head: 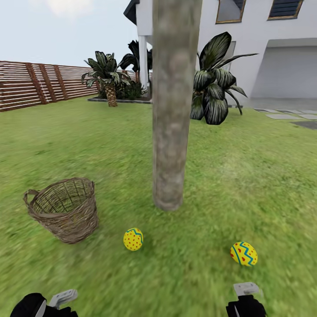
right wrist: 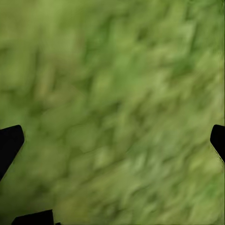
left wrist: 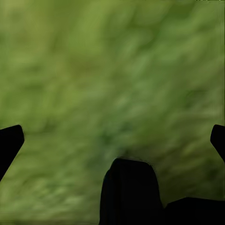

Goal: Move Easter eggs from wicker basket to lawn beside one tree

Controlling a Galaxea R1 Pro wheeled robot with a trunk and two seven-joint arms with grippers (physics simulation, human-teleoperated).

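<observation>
The tree [head: 172,110] rises from the lawn [head: 246,176] with a bare grey-beige trunk in the middle of the head view. Two yellow Easter eggs lie on the grass near its foot: one [head: 133,239] in front and slightly left, the other [head: 244,253] to the right. The wicker basket [head: 66,211] stands upright left of the trunk; what I see of its inside is bare weave. My left gripper [head: 59,299] [left wrist: 112,140] and right gripper [head: 246,293] [right wrist: 112,140] hang low over grass, both open and holding nothing.
A short palm [head: 108,77] and a broad-leaved plant [head: 215,83] grow behind the tree. A wooden slat fence [head: 35,83] runs along the left. A white house [head: 264,44] and grey paving slabs [head: 286,115] lie at the back right.
</observation>
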